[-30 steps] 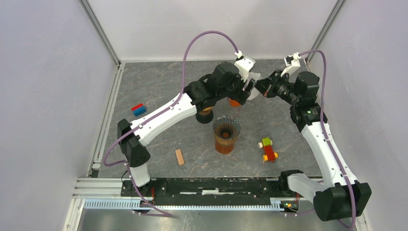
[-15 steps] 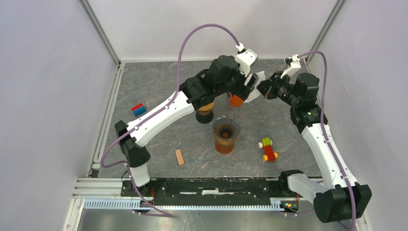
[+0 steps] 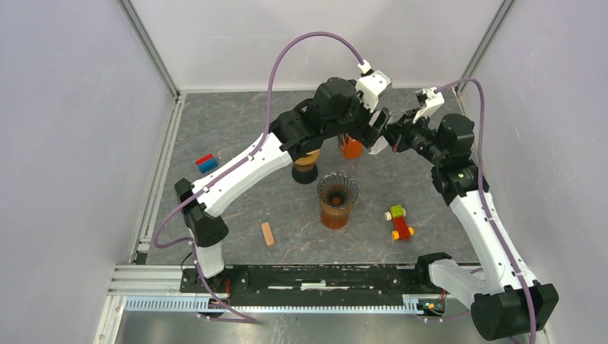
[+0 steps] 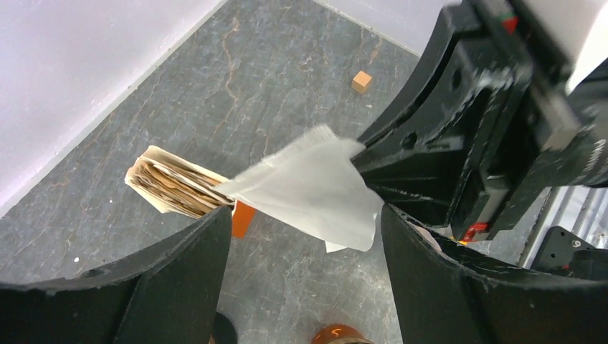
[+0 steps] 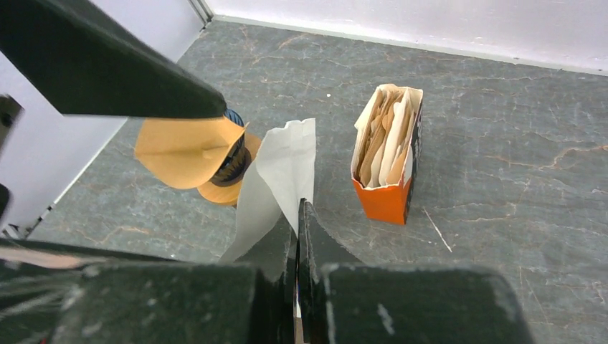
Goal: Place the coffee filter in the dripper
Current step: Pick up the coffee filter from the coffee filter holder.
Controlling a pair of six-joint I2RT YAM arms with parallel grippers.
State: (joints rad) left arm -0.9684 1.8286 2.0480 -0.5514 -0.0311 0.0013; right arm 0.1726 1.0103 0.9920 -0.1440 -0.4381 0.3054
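The white coffee filter (image 5: 283, 175) is pinched in my shut right gripper (image 5: 297, 208), held in the air at the back of the table. It also shows in the left wrist view (image 4: 308, 190) and as a small white patch from the top (image 3: 378, 143). My left gripper (image 4: 305, 215) is open, with its jaws wide on either side of the filter and not touching it. From the top, the two grippers, left (image 3: 374, 131) and right (image 3: 393, 136), meet tip to tip. The amber ribbed dripper (image 3: 337, 192) stands on a glass mid-table, empty, nearer than both grippers.
An orange box of paper filters (image 5: 387, 158) stands under the grippers (image 3: 350, 147). A wooden stand with a brown paper cone (image 5: 197, 154) is to its left (image 3: 306, 166). A toy block car (image 3: 399, 222), a wooden stick (image 3: 267, 233) and a red-blue block (image 3: 206, 163) lie about.
The left gripper has shifted up and to the right, and the right wrist has turned a little in place. The white filter stays in the right gripper.
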